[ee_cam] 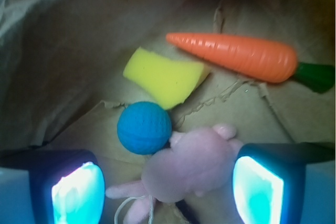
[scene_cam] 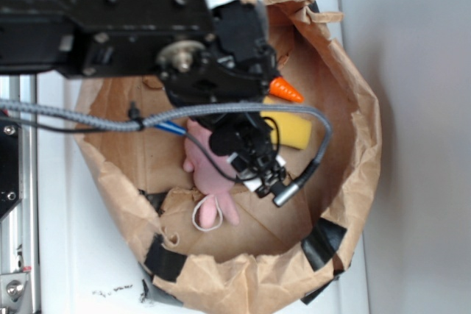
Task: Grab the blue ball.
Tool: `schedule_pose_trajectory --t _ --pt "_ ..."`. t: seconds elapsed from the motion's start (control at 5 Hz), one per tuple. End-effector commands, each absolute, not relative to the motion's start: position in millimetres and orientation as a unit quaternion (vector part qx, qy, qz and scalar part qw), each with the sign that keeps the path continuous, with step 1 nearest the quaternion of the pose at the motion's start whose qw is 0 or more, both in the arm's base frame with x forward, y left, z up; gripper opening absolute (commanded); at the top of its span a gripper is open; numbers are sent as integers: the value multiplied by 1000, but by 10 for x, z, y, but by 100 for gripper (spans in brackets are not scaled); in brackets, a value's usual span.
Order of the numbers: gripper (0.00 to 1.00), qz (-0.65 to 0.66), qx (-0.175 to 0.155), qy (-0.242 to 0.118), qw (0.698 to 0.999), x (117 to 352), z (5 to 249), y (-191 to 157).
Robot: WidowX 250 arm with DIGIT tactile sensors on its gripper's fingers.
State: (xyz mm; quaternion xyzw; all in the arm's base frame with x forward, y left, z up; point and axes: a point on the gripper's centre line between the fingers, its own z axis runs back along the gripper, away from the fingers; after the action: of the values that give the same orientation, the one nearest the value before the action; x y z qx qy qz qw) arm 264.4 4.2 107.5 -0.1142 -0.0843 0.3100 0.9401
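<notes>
Exterior view: arm reaches from the left over a brown paper bag point(scene_cam: 353, 145) lying open on a white table point(scene_cam: 59, 255). Claw point(scene_cam: 266, 180) hangs inside the bag, above the pink plush point(scene_cam: 210, 182); its spread cannot be judged from here. Yellow sponge point(scene_cam: 294, 131) lies just beyond the claw, toward the bag's far wall, with the carrot point(scene_cam: 285, 90) past it. Ball not visible in this view, hidden under the arm. Wrist view: claw point(ee_cam: 168, 187) has its fingers point(ee_cam: 73, 190) wide apart at the bottom corners, nothing between the pads but the plush point(ee_cam: 194, 169), which lies below them on the bag floor. Ball point(ee_cam: 144, 128) sits ahead of the claw, nearer the left finger, touching the plush on one side and touching or nearly touching the sponge point(ee_cam: 165, 77) on the far side. Carrot point(ee_cam: 236, 56) lies farthest ahead, tilted, green stem end to the right.
</notes>
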Motion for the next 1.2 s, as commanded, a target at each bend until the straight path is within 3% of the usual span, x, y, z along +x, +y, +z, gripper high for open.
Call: schedule_pose_trajectory --t 0.0,0.2,0.4,0.8,1.0 --pt "100 260 -109 -174 944 2673 1043 50" --pt "100 244 -112 -143 953 2750 980 18" --pt "100 240 -97 -137 956 2812 865 -36" --pt "100 247 -50 -143 957 2939 544 -129" --pt "100 244 -47 -151 957 2903 475 -156"
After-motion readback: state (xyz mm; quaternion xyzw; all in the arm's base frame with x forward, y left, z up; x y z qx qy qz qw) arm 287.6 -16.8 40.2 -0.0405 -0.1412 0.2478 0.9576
